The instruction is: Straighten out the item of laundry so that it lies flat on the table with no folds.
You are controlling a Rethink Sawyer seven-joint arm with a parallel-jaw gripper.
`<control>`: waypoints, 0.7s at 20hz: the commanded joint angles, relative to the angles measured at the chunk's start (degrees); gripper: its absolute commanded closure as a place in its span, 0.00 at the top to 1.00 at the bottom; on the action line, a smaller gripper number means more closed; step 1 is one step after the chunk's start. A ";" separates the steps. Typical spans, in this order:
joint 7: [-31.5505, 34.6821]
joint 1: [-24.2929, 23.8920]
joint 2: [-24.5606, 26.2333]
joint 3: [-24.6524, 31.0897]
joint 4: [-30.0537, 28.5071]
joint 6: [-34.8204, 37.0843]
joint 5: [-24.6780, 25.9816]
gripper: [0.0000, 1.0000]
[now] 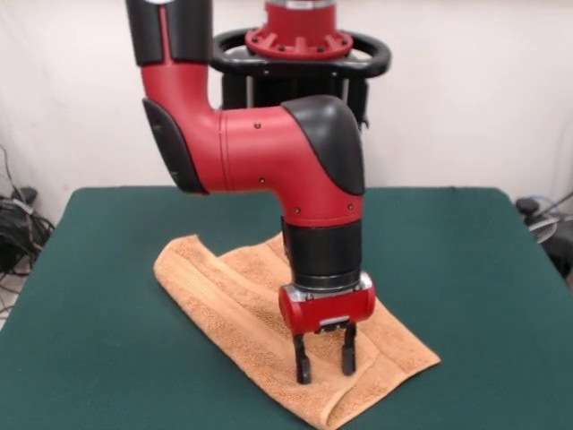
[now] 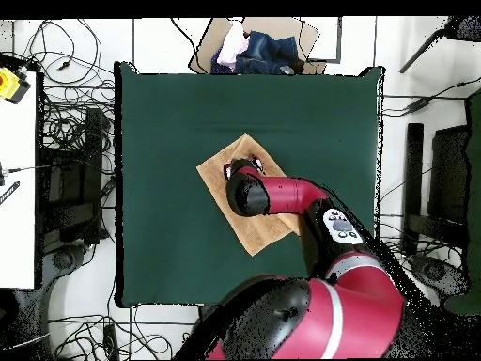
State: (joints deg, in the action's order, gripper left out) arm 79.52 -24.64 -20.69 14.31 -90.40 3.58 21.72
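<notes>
We see the table (image 1: 107, 296), dark green, with the peach towel (image 1: 228, 305) lying folded near its middle; a raised fold runs along the towel's near edge. Over the towel's near end hangs the gripper (image 1: 326, 363); its fingers (image 1: 303, 367) stand apart, tips at the cloth, holding nothing.

Legible text, labels, brands, numbers, signs: none in either view. Arm, towel and table carry no readable markings; items beyond the table edges show nothing decipherable.
</notes>
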 commanded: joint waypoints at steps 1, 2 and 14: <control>13.08 5.14 10.00 -7.56 8.75 -9.09 -3.34 1.00; 13.00 5.82 10.09 -8.60 8.63 -10.42 -3.92 0.00; 12.40 3.09 8.65 -5.13 4.92 -10.50 -7.46 0.00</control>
State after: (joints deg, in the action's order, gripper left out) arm 79.52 -19.51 -19.45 8.27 -89.75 -5.29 17.54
